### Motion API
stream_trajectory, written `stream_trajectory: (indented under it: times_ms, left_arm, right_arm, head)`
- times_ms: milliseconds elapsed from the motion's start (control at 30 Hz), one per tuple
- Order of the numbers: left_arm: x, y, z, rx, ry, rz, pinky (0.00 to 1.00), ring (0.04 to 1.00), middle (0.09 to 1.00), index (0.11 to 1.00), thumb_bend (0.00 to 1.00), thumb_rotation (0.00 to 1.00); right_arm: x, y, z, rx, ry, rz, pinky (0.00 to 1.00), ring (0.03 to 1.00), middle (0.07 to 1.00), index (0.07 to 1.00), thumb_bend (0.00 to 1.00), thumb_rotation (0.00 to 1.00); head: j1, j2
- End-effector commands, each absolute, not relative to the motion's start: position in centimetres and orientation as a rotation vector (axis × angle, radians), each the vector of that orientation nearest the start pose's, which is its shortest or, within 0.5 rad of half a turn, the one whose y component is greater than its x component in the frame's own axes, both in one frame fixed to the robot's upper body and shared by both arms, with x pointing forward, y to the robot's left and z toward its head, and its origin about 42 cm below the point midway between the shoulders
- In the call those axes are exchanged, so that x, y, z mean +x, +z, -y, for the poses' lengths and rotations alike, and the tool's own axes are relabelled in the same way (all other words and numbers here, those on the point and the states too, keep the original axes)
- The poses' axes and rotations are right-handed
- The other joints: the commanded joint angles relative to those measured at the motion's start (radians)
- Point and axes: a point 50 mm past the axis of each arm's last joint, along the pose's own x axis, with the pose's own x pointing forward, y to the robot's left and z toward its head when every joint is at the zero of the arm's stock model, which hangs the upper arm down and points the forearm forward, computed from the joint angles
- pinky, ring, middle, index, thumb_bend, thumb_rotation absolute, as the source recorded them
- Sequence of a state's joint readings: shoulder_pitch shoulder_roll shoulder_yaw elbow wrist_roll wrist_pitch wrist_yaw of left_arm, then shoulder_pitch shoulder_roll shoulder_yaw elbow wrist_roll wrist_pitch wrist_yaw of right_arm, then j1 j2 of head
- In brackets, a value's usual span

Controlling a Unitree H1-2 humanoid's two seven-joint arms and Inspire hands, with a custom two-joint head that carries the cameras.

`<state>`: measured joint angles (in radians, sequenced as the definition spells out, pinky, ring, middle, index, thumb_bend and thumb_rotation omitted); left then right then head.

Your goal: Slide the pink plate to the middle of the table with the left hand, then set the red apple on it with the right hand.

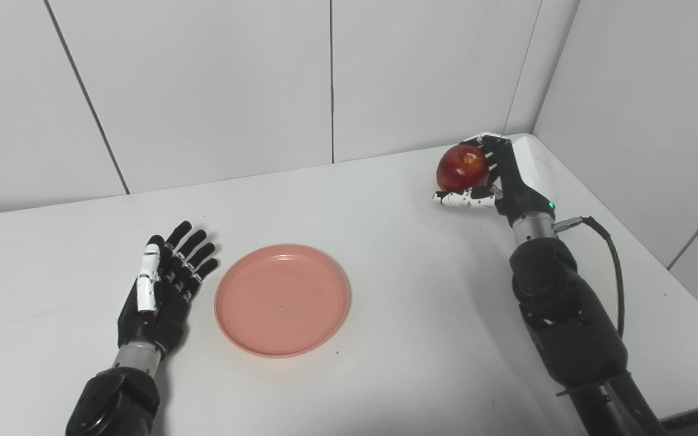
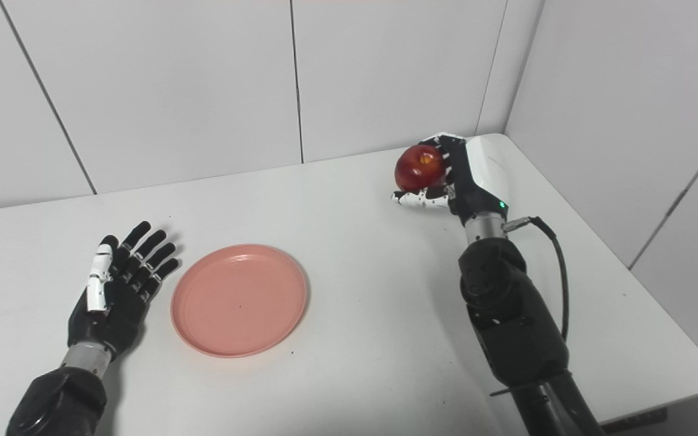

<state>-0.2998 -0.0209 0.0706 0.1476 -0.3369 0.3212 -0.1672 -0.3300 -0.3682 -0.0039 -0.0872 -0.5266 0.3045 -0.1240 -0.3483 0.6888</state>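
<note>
While the white counter (image 1: pixel 397 254) fills the scene, a pink plate (image 1: pixel 282 300) lies flat near its middle, bare. Just left of the plate, apart from it, the left robot hand (image 1: pixel 164 284) rests with fingers spread, holding nothing. At the far right corner, the right robot hand (image 1: pixel 500 175) grips the apple (image 1: pixel 462 167), well away from the plate.
</note>
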Motion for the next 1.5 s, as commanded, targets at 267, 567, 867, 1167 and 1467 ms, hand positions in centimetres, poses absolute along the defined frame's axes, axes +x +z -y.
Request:
stream_trajectory:
  times_ms: [267,567,867,1167,1467]
  left_arm:
    - [36.8,11.6,-16.9,-0.366,-0.237,-0.211,0.85,0.862,0.876,0.867,0.37,1.00]
    - [36.6,11.7,-16.0,-0.356,-0.232,-0.203,0.84,0.855,0.867,0.854,0.37,1.00]
    - [36.6,12.1,-15.2,-0.378,-0.230,-0.202,0.86,0.859,0.874,0.863,0.36,1.00]
    - [36.6,12.4,-14.3,-0.397,-0.213,-0.201,0.86,0.863,0.877,0.863,0.36,1.00]
    - [36.7,12.8,-13.9,-0.379,-0.201,-0.192,0.84,0.849,0.865,0.855,0.37,1.00]
  right_arm:
    - [39.3,28.0,26.6,-0.844,-0.236,0.375,0.35,0.424,0.477,0.485,0.52,0.13]
    - [40.0,28.2,23.1,-0.808,-0.126,0.437,0.36,0.430,0.485,0.485,0.52,0.13]
    - [39.9,28.2,19.0,-0.768,-0.038,0.472,0.35,0.427,0.488,0.485,0.52,0.13]
    - [39.1,27.4,15.1,-0.722,0.061,0.481,0.32,0.396,0.474,0.486,0.52,0.13]
    - [37.9,26.1,12.5,-0.672,0.165,0.467,0.34,0.419,0.495,0.486,0.52,0.13]
  head:
    - [0.033,-0.007]
    - [0.074,-0.009]
    - [0.144,-0.008]
    - [0.219,0.002]
    - [0.273,0.013]
